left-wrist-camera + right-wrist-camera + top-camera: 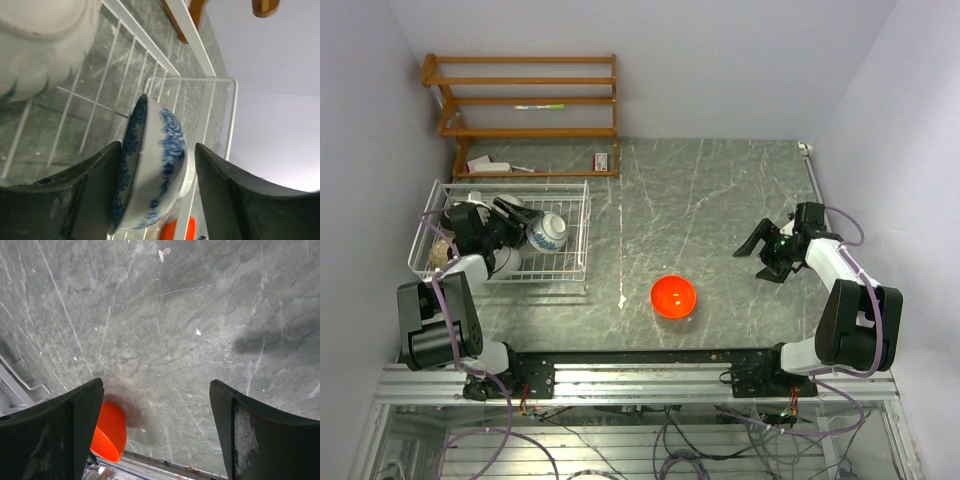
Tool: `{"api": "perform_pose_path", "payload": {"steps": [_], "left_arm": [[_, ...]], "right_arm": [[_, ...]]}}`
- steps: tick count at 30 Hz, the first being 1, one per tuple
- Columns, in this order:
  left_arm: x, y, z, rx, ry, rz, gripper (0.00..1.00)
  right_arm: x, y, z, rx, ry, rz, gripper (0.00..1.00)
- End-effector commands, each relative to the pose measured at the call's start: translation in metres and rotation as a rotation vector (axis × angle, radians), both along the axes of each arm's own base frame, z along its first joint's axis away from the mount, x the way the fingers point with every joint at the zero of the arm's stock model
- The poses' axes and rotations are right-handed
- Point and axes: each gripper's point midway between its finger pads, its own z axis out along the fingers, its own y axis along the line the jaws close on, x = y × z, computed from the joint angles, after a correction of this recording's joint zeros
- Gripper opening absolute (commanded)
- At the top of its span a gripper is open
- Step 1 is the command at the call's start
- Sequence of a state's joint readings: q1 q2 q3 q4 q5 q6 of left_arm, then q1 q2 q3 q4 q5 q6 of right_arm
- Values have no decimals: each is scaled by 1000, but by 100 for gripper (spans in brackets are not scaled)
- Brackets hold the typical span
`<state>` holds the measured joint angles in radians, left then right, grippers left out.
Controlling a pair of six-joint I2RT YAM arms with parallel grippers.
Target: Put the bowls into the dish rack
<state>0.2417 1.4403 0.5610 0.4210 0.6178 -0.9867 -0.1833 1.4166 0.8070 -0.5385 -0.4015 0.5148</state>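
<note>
The blue-and-white bowl stands tilted on its edge at the right end of the white wire dish rack. My left gripper is open and straddles it. One finger lies against the rim, and a thin gap shows between the other finger and the foot. In the top view the left gripper reaches into the rack beside this bowl. A plain white bowl sits deeper in the rack. The orange-red bowl stands alone on the table. My right gripper is open and empty above bare table, with the orange-red bowl beyond its left finger.
A wooden slatted shelf stands at the back left behind the rack. Walls close in on both sides. The grey marble tabletop lies between the rack and the right arm. Other rack contents are hidden under my left arm.
</note>
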Motion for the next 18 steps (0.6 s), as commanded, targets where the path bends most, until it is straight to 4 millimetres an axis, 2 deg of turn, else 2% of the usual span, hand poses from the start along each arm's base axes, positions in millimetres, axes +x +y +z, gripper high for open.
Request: {"api": "perform_pose_path", "payload": {"steps": [1, 4, 11, 18], "left_arm": [[5, 21, 6, 121, 37, 30, 73], [7, 31, 9, 184, 74, 37, 77], [8, 51, 15, 319, 171, 50, 78], [7, 64, 32, 423, 204, 49, 79]], "right_arm": [[0, 0, 0, -1, -17, 12, 87], [0, 0, 0, 1, -17, 12, 87], [1, 1, 0, 5, -20, 13, 87], [1, 2, -1, 8, -19, 15, 87]]}}
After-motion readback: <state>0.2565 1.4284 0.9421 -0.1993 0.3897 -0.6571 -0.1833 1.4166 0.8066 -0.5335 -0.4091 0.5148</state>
